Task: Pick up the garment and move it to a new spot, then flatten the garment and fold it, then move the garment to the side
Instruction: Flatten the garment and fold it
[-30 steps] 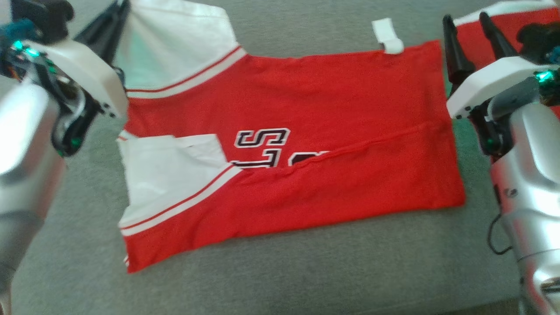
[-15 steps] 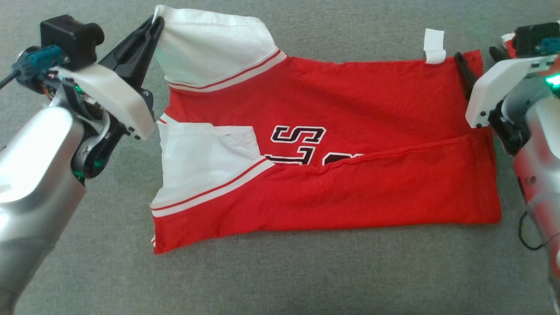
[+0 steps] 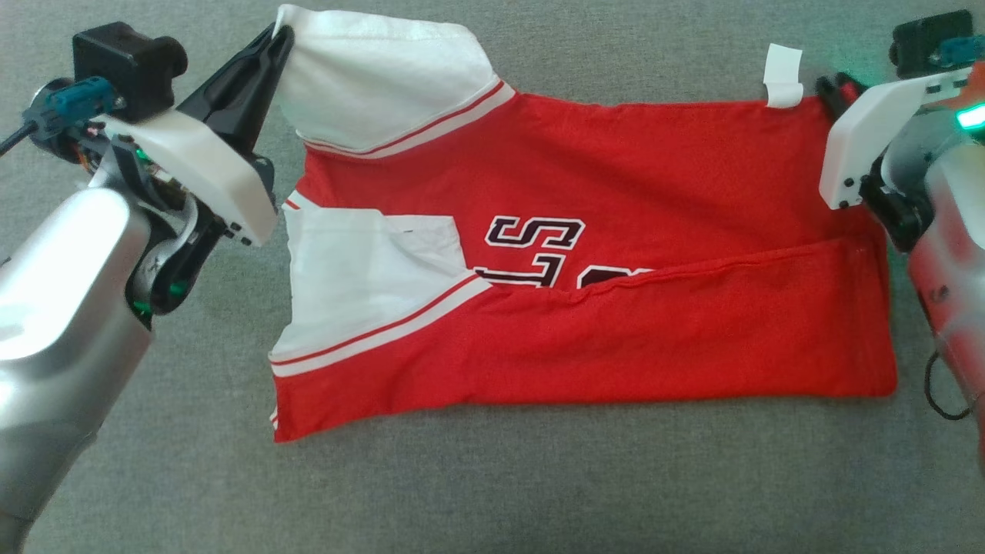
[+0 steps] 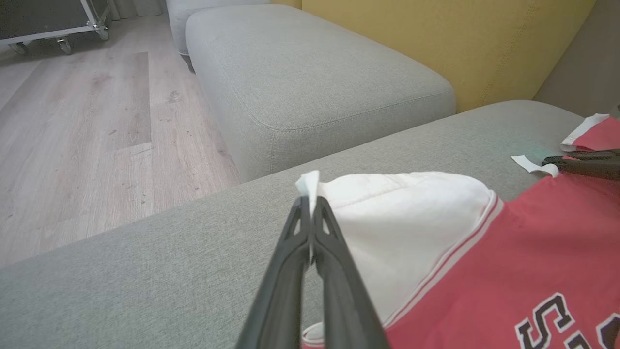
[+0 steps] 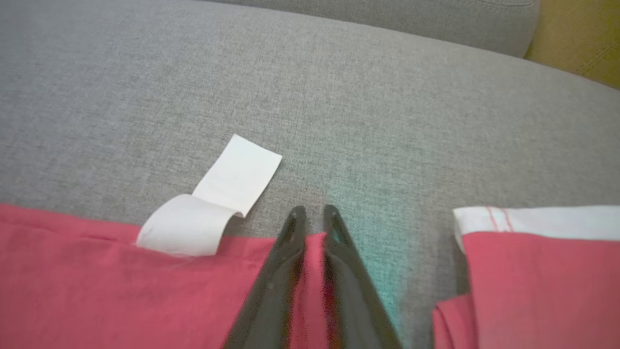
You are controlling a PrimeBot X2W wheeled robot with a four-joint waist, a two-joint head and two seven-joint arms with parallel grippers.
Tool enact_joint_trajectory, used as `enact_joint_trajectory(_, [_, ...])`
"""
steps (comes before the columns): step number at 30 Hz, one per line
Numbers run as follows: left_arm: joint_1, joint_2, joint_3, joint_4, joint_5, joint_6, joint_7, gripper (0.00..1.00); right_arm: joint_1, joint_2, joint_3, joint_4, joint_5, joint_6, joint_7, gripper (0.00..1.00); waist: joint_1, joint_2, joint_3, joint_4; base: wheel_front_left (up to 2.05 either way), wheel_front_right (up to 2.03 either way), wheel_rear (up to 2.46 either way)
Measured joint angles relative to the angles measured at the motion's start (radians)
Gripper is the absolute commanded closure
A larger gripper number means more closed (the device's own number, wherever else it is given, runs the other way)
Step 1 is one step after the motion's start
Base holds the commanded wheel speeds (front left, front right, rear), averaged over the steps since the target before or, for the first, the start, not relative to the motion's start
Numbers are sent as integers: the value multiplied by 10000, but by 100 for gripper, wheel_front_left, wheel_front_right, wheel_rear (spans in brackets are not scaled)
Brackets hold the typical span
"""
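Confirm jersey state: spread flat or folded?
Partly folded. The jersey has its near edge doubled over its front, covering the lower part of the lettering.

I see the red-and-white fabric jersey (image 3: 616,192) spread on the grey woven cushion (image 3: 539,492); left gripper (image 3: 281,35) pinches its far-left white sleeve (image 3: 385,77), right gripper (image 3: 827,85) meets its far-right corner.

We are looking at a grey cushion (image 3: 492,492) that is carrying everything here. The garment (image 3: 616,177), red with white sleeves and dark lettering, is lying spread across it, its near part folded over the letters and its far left sleeve lifting off the fabric. A white label (image 3: 783,75) is resting on the cushion at the garment's far edge. A second red and white cloth (image 5: 533,271) is lying near it, apart.
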Motion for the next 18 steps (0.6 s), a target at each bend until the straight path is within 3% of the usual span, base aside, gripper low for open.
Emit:
enact_joint_trajectory(12, [-106, 33, 238, 1049, -42, 155, -407, 100, -634, 56, 61, -13, 1325, 0, -1586, 100, 0, 0, -83, -296, 0, 0, 0])
enact_joint_trajectory(18, [-1144, -92, 230, 2123, 487, -88, -968, 100, -1111, 178, -8, -31, 1948, 0, -1996, 100, 1, 0, 83, -413, 0, 0, 0])
